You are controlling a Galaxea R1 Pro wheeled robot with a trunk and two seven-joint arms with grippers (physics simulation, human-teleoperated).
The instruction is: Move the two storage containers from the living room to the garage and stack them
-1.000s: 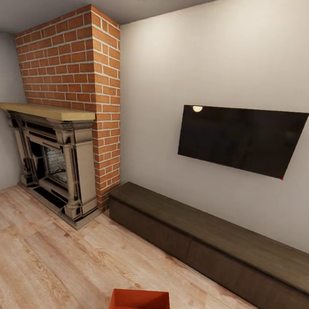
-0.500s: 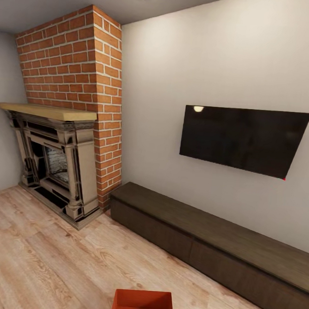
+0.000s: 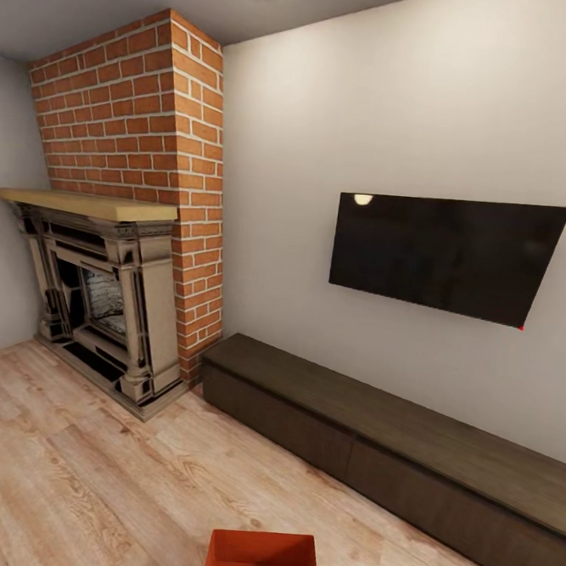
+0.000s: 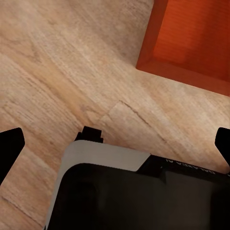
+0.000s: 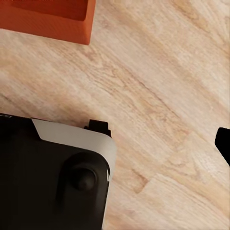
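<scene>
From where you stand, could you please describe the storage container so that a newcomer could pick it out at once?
Find the red-brick fireplace column and the long low dark-wood cabinet under the black TV. In front of them, on the light wood plank floor, sits the storage container. It is the one orange-red, open-topped rectangular bin among browns and greys.

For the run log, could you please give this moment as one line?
room: living room | bin: on wood floor, ungrasped | left gripper: open, above floor beside bin | right gripper: open | garage stacking: not started
</scene>
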